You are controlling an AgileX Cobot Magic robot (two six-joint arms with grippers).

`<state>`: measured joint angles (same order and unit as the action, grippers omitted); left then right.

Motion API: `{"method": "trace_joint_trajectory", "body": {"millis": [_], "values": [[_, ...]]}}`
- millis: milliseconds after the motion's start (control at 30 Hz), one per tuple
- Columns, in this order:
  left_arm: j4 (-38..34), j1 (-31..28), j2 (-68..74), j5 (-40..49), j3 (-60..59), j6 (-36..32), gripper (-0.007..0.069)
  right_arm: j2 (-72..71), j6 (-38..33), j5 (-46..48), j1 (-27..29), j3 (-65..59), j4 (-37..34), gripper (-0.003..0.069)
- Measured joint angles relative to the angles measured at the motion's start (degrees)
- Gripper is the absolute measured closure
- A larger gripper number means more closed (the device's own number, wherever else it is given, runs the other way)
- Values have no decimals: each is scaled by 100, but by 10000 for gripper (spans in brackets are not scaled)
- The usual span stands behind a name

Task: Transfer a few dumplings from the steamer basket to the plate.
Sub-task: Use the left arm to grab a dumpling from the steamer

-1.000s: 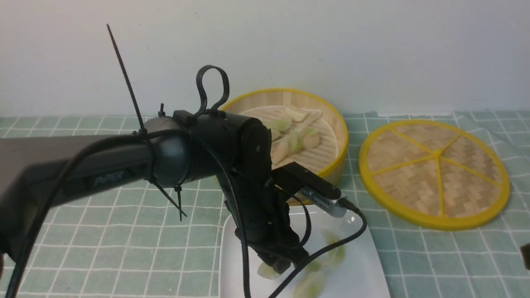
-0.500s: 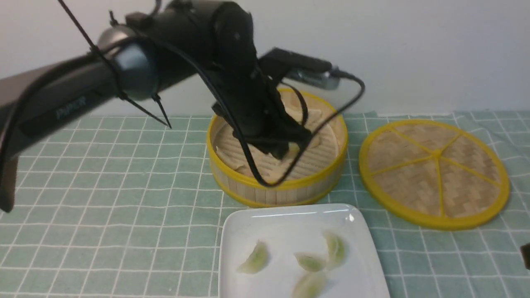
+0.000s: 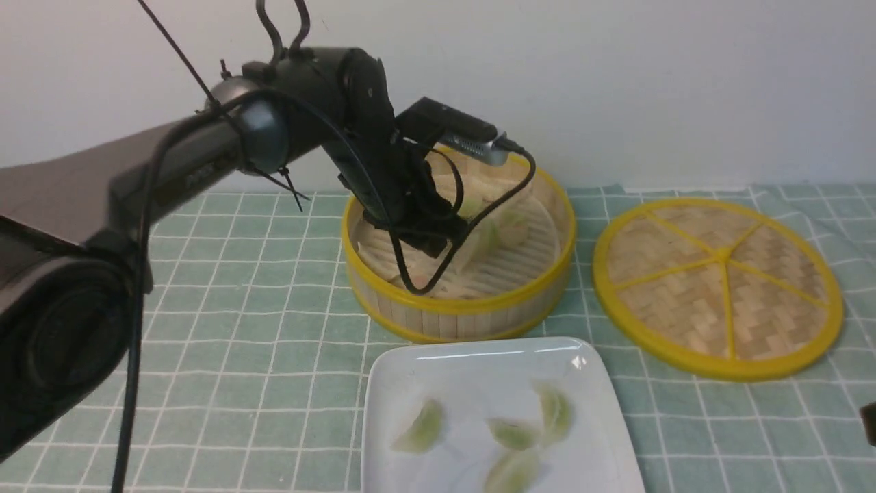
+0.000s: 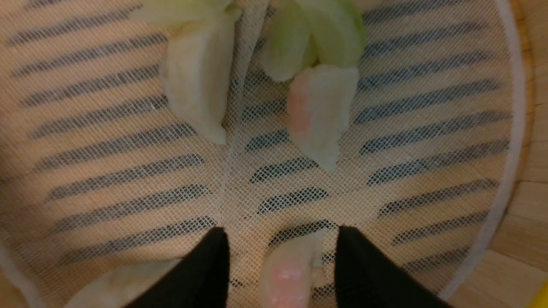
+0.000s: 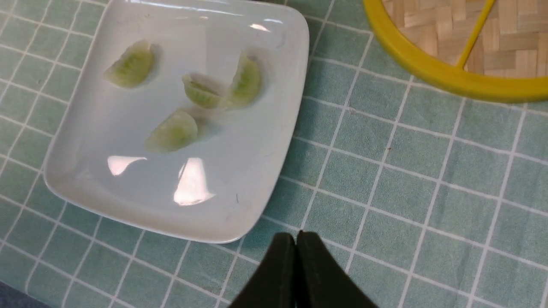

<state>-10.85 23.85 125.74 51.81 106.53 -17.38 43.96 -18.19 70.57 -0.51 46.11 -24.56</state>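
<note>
Left hand (image 4: 280,233): down inside the steamer basket (image 3: 465,311), its two black fingers (image 4: 201,273) set well apart and clamping nothing.
Between the fingers: a pink-tinted dumpling (image 4: 284,278) lies in the gap on the mesh liner (image 4: 128,171). A sliver of liner shows on either side of it, so neither finger seems to press it.
Rest of the basket: ahead of the hand lie a cream dumpling (image 4: 197,85) and a second pink dumpling (image 4: 319,111) side by side and apart. A pair of green dumplings (image 4: 312,38) touches the far end of the pink one.
Plate (image 3: 479,363): white and square, on the bench just in front of the basket. It carries four green plated dumplings (image 5: 173,130); two of them touch, and the other two lie separate.
Right hand (image 5: 296,235): fingers pressed together, empty, poised over the green checked cloth (image 5: 385,171) just beside the plate's edge.
Woven lid (image 3: 718,281): flat on the cloth to the right of the basket, close to it but not touching.
</note>
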Motion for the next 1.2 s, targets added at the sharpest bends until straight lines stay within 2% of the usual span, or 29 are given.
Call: {"method": "trace_joint_trajectory", "body": {"millis": [100,200,567,700,767,800,833,1067,1200], "values": [[0,0,175,-60,0,-5,198,0,73,0,0,0,0,672],[-5,0,297,-131,0,-5,150,0,122,0,0,0,0,672],[-138,0,406,231,15,-5,138,0,254,0,0,0,-5,672],[-130,0,450,258,44,19,225,0,254,0,0,0,-5,672],[-130,0,454,265,44,19,349,0,254,0,0,0,-5,672],[-130,0,454,265,51,19,442,0,254,0,0,0,-5,672],[-130,0,454,281,78,19,473,0,254,0,0,0,-5,672],[-130,0,208,687,554,19,452,0,254,0,0,0,-5,672],[-137,0,-314,1246,826,47,452,0,254,0,0,0,-5,672]]}}
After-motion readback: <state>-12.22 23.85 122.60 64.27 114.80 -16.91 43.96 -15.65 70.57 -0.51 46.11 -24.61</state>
